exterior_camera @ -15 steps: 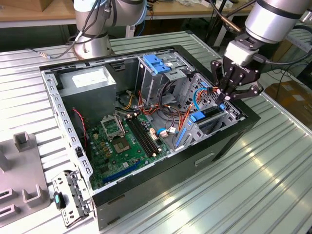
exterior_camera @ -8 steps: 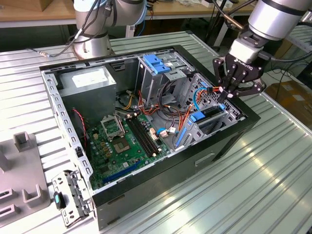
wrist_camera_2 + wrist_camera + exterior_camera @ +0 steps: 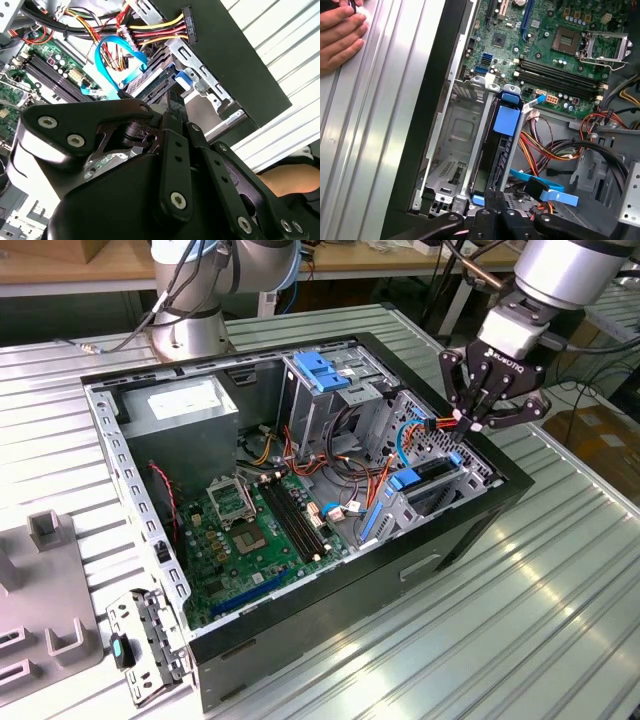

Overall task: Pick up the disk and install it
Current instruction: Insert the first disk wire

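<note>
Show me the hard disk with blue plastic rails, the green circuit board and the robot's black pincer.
Hard disk with blue plastic rails (image 3: 506, 120): first wrist view, on its blue end tab.
Green circuit board (image 3: 232, 552): exterior view, near its middle.
Black pincer (image 3: 474, 420): exterior view, at its tip.

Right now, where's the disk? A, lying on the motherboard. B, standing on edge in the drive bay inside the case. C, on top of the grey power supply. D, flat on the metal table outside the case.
B: in the first wrist view the disk stands on edge between the metal walls of the drive bay.
</note>
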Robot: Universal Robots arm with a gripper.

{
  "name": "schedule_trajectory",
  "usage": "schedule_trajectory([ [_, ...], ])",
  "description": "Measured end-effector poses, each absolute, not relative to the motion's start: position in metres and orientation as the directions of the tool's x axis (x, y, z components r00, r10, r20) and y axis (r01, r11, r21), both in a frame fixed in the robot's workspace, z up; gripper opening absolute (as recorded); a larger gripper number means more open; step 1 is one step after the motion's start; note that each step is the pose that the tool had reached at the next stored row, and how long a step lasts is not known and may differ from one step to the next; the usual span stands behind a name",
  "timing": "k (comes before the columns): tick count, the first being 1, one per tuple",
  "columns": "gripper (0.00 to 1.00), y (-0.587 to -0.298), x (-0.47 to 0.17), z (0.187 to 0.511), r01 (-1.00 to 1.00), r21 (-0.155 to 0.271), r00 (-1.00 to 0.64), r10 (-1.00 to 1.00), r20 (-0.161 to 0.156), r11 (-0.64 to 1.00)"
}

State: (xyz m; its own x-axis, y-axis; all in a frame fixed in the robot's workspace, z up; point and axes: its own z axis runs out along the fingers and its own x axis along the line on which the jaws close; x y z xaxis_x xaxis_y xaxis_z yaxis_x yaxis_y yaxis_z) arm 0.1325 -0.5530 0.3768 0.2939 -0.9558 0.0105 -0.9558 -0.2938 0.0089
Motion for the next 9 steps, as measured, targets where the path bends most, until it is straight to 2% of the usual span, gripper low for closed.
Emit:
schedule_trajectory([
  [9, 0.11, -0.5517, 0.1363, 0.3764, -0.912, 0.009, 0.41, -0.912, 0.011, -0.41],
])
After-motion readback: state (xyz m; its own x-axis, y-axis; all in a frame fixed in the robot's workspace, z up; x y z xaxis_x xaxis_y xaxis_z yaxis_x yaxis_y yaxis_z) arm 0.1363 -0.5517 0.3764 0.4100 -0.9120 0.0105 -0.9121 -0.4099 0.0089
